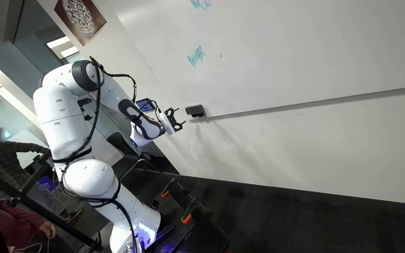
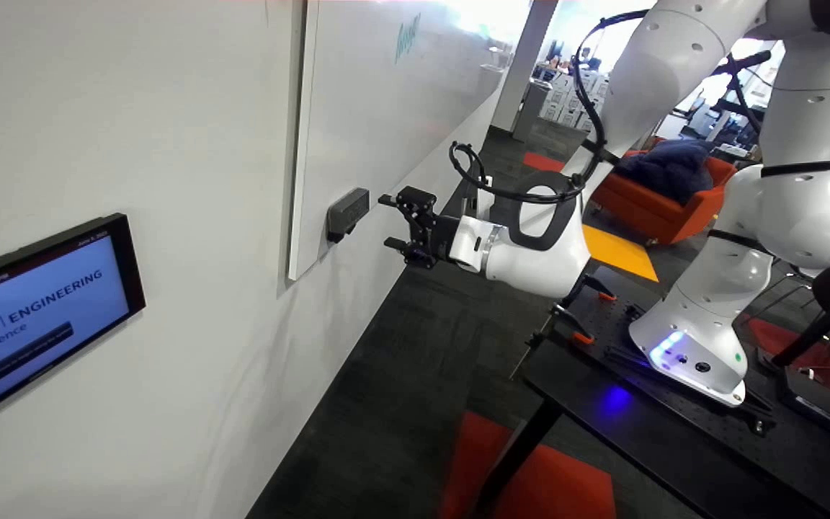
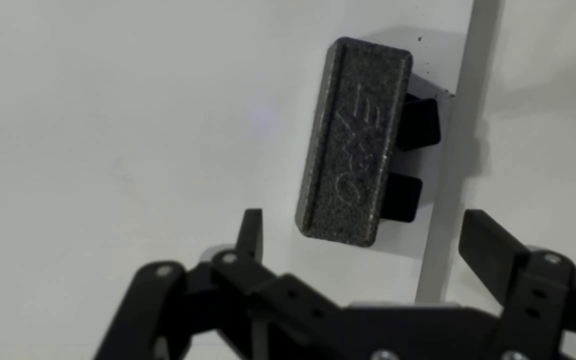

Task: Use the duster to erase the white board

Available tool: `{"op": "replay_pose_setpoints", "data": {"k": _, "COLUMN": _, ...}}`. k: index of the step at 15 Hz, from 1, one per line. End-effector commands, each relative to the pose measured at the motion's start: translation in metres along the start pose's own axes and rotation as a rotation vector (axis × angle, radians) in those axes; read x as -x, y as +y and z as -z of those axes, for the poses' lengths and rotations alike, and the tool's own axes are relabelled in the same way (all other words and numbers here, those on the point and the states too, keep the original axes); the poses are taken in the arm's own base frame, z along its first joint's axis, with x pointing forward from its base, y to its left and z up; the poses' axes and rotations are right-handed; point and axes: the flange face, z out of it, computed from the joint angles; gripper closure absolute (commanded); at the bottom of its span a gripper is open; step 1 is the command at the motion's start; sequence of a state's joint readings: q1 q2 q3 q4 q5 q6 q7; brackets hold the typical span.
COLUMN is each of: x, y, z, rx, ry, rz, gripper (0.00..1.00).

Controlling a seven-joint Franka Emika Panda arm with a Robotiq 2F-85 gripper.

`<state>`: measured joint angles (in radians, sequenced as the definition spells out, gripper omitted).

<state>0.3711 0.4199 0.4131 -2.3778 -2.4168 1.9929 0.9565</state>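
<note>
The duster (image 1: 195, 110) is a dark grey block with two black tabs on one side. It rests against the white board (image 1: 294, 52) near its lower corner, and it also shows in an exterior view (image 2: 348, 210). Blue-green scribbles (image 1: 196, 56) sit higher on the board, with more at the top edge (image 1: 201, 3). My gripper (image 2: 387, 222) is open and empty, a short way off the board and facing the duster. In the wrist view the duster (image 3: 353, 145) lies above and between the spread fingertips (image 3: 360, 220), apart from them.
A grey strip (image 1: 315, 103) runs along the board's lower edge. A wall screen (image 2: 47, 310) hangs beside the board. The arm stands on a black table (image 2: 645, 432) with clamps. An orange armchair (image 2: 667, 205) is behind. Two people (image 1: 5, 158) are at the left of an exterior view.
</note>
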Motion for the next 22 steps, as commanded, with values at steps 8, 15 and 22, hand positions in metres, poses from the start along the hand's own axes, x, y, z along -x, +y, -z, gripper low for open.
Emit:
{"op": "replay_pose_setpoints", "data": {"k": 8, "x": 0.01, "y": 0.004, "z": -0.054, "rx": 0.109, "ry": 0.067, "rz": -0.032, "gripper": 0.0}}
{"op": "replay_pose_setpoints", "data": {"k": 15, "x": 0.019, "y": -0.006, "z": -0.063, "rx": 0.034, "ry": 0.078, "rz": -0.047, "gripper": 0.0}}
{"op": "replay_pose_setpoints", "data": {"k": 22, "x": 0.021, "y": -0.015, "z": -0.071, "rx": 0.056, "ry": 0.063, "rz": -0.072, "gripper": 0.0}}
